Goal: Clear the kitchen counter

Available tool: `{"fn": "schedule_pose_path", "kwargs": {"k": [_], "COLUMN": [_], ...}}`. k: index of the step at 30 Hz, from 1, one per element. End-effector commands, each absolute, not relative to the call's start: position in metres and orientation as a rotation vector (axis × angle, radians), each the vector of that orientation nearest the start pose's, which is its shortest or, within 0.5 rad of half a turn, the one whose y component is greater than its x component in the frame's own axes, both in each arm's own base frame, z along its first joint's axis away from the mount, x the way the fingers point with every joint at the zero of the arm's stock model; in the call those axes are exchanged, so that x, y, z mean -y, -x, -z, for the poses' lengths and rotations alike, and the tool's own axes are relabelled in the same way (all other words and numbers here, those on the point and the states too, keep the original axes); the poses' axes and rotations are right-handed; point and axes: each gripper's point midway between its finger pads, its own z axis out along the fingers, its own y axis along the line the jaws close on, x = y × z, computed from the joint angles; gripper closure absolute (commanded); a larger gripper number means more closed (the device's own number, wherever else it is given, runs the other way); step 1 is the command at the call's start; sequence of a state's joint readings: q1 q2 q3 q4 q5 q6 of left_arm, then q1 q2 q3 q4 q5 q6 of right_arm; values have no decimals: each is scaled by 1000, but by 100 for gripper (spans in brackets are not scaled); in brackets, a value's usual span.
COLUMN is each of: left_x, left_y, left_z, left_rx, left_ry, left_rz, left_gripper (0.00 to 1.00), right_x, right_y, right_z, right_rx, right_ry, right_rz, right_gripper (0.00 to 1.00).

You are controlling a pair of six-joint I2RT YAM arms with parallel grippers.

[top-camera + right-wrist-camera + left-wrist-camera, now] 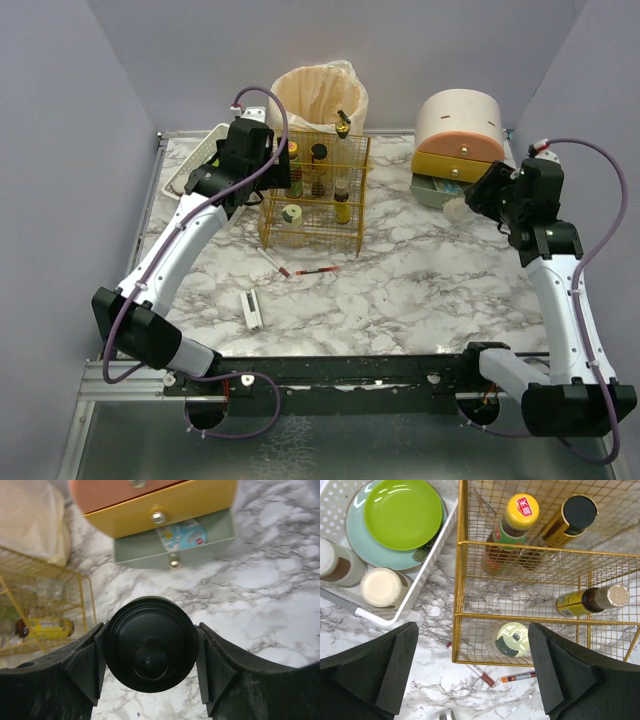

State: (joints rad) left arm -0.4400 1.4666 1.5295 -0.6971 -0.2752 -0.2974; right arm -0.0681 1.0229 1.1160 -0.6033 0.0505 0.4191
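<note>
The kitchen counter (pixel 400 290) is white marble with grey veins. My right gripper (pixel 150 645) is shut on a round jar with a black lid (pixel 150 630), its pads against both sides of the lid. In the top view the jar (pixel 455 208) hangs above the counter, just in front of the open bottom drawer (pixel 438 188). My left gripper (pixel 472 670) is open and empty above the front left corner of the gold wire rack (pixel 457 605). Two thin tubes (pixel 270 262) (pixel 318 270) and a small white object (pixel 253 310) lie loose on the counter.
The rack (pixel 315 195) holds several bottles. A white slotted tray (pixel 427 560) at the back left carries a green plate (pixel 402 512) and cups. A lined bin (pixel 318 95) stands behind the rack. A pink and yellow drawer unit (pixel 458 130) sits at the back right.
</note>
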Motion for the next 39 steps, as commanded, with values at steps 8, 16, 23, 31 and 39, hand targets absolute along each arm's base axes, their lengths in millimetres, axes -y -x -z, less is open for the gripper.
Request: {"fn": "schedule_pose_path", "kwargs": {"k": [8, 16, 23, 31, 39], "left_x": [93, 80, 77, 72, 71], "left_y": [-381, -380, -375, -365, -358], "left_z": [-291, -278, -271, -266, -263], "left_rx": [-2090, -2111, -2119, -2120, -2113], "left_ry": [214, 288, 304, 310, 306], "left_rz": [28, 63, 92, 114, 132], "left_gripper": [1, 1, 1, 1, 1], "right_x": [-93, -198, -290, -336, -351], "right_y": [-342, -336, -335, -368, -395], "right_z": [-377, -405, -406, -376, -353], "right_rx": [-1862, -1835, -1801, -1810, -1832], "right_ry": [-237, 10, 243, 289, 277], "right_rz": [-427, -558, -630, -572, -508], "right_gripper": [100, 100, 100, 100, 100]}}
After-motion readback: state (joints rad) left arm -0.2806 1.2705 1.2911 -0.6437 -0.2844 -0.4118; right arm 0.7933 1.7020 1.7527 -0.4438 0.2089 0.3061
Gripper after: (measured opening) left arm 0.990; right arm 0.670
